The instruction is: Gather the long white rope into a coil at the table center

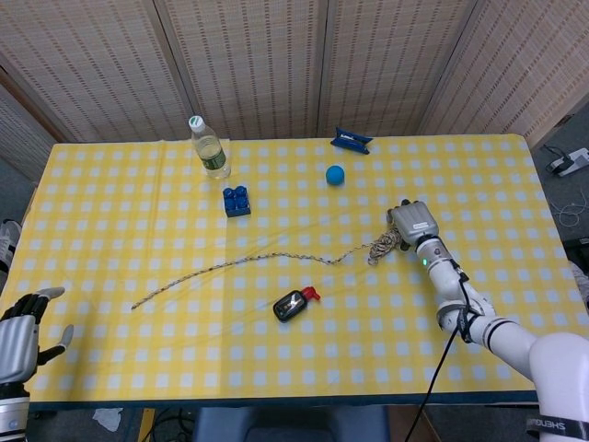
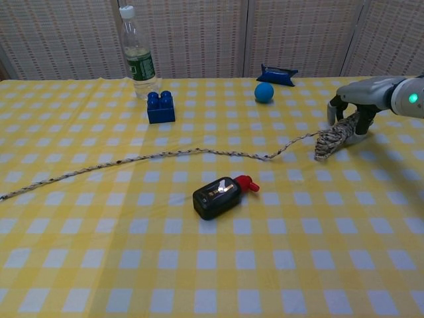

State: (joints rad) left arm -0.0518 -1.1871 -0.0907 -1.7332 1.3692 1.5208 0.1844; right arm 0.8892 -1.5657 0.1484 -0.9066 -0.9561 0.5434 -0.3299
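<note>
Yellow checked tablecloth (image 2: 212, 278) up front, with our left hand (image 1: 18, 343) idling at the near edge, fingers spread and holding nothing. Mid-table, past the black bottle (image 2: 215, 197), the white rope (image 2: 165, 156) trails from near-left to our right hand (image 2: 354, 112), fingers wrapped around its bundled end. We'd reel it toward center in short pulls, so the tail doesn't snag the blue brick (image 2: 161, 107) or bottle (image 2: 137, 56) further back.
</note>
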